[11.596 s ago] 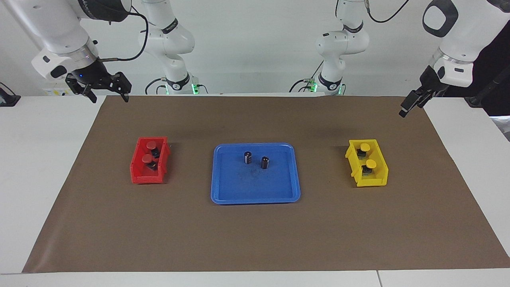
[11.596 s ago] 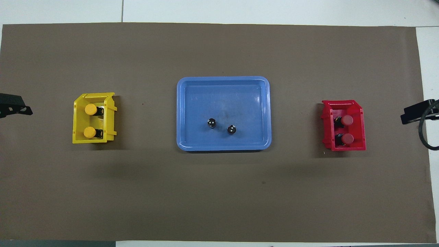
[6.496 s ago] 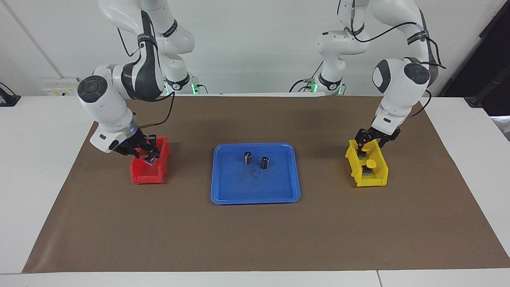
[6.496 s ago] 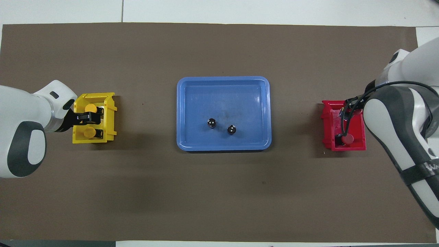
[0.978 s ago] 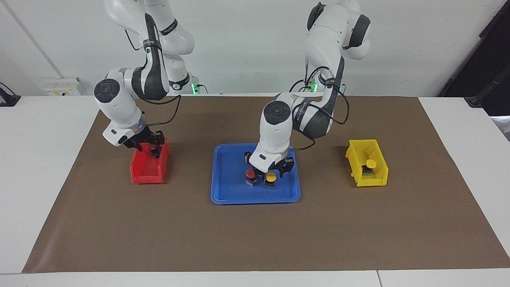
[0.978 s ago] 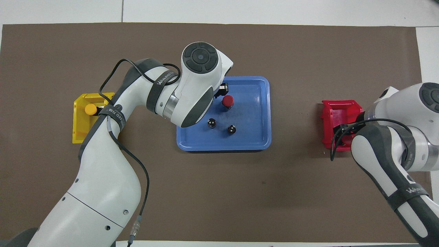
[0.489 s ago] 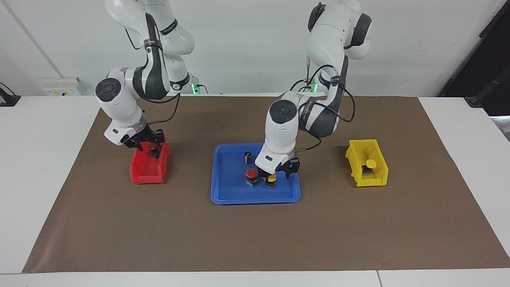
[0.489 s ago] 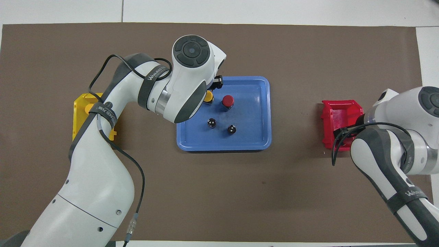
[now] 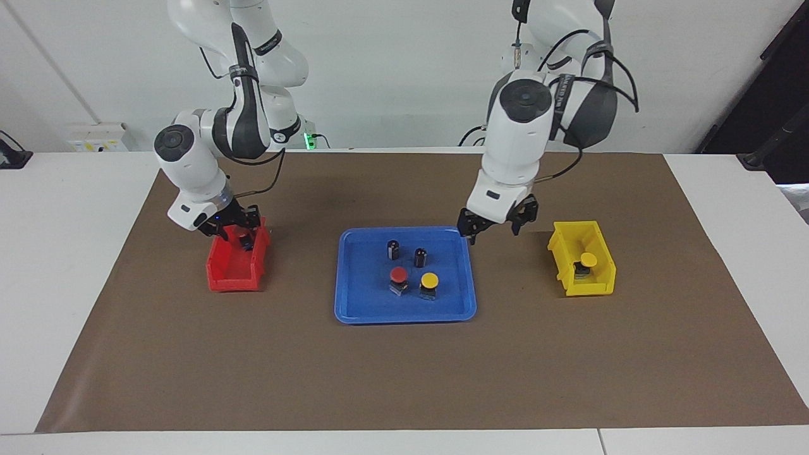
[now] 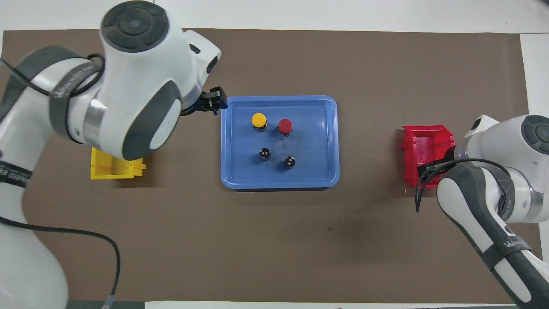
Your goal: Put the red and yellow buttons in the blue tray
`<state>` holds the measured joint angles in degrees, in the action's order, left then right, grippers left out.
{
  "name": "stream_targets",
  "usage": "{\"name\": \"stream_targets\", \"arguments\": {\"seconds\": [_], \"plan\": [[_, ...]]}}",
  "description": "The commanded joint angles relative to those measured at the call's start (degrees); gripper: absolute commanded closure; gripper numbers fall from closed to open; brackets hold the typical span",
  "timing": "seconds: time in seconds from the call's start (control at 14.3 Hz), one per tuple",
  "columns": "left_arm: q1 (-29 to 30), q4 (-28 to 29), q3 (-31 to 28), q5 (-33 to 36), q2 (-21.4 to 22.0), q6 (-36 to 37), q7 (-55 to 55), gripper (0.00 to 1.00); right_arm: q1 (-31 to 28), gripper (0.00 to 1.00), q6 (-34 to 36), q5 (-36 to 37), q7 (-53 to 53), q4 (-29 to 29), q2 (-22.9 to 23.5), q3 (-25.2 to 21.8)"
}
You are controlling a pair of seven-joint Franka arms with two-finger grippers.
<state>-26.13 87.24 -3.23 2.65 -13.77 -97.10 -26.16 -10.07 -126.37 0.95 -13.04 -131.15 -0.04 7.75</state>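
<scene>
Facing view: the tray point(image 9: 354, 309) sits mid-bench on brown paper point(image 9: 404, 379) that covers most of the white bench point(image 9: 63, 253). In it a red button point(image 9: 398, 279) and a yellow button point(image 9: 429, 284) stand upright just beside each other, not touching, farther from the robots than two dark cylinders point(image 9: 393, 249). The left end effector point(image 9: 497, 225) hangs in the air over the tray's rim at the left arm's end, spread wide and empty. A second yellow button point(image 9: 588, 262) stands in the yellow bin point(image 9: 597, 287). The right end effector point(image 9: 237, 230) is down in the red bin point(image 9: 231, 278); whether it grips anything cannot be told, and the other red button is hidden there.

The buttons look small, light and rigid, probably hard plastic. The smooth round cap overhangs a dark square base, so they are likely top-heavy and may tip. The flat sides of the base, under the cap, seem the surest hold. The bin walls stand close, so a straight descent from above is called for.

Overhead view: the yellow button point(image 10: 258, 121) and red button point(image 10: 285, 126) stand in the tray point(image 10: 321, 171), with much bare floor left for two more. The left end effector point(image 10: 213, 102) shows at the tray's corner. The left arm covers most of the yellow bin point(image 10: 113, 169); the right arm covers part of the red bin point(image 10: 429, 141). The paper point(image 10: 274, 240) lies flat and matte, the wall plain white.
</scene>
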Motion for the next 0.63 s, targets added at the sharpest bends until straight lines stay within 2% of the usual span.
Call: {"name": "stream_targets", "arguments": {"seconds": [0.0, 0.14, 0.28, 0.42, 0.49, 0.56], "plan": [[9.75, 13.73, 0.59, 0.16, 10.06, -3.7, 12.93, 0.0, -0.74, 0.34, -1.25, -0.78, -1.82, -2.35, -1.89, 0.33], [16.08, 14.54, 0.59, -0.71, 10.79, -4.15, 19.88, 0.0, -0.82, 0.35, -1.25, -0.78, -1.73, -2.88, -2.15, 0.33], [22.76, 15.59, 0.59, -6.23, 10.79, -7.46, 27.35, 0.0, -0.91, 0.36, -1.25, -0.78, -1.64, -3.14, -2.33, 0.33], [23.93, 22.94, 0.59, -8.28, 12.27, -19.81, 28.62, 0.0, -0.91, 0.36, -1.25, -0.78, -1.64, -3.14, -2.33, 0.33], [23.58, 25.15, 0.51, -8.28, 12.02, -23.19, 28.62, 0.01, -0.91, 0.38, -1.25, -0.78, -1.73, -3.14, -2.33, 0.25], [23.41, 25.52, 0.59, -8.28, 11.23, -24.0, 28.71, 0.01, -0.91, 0.44, -1.25, -0.78, -1.82, -3.14, -2.33, 0.25]]}}
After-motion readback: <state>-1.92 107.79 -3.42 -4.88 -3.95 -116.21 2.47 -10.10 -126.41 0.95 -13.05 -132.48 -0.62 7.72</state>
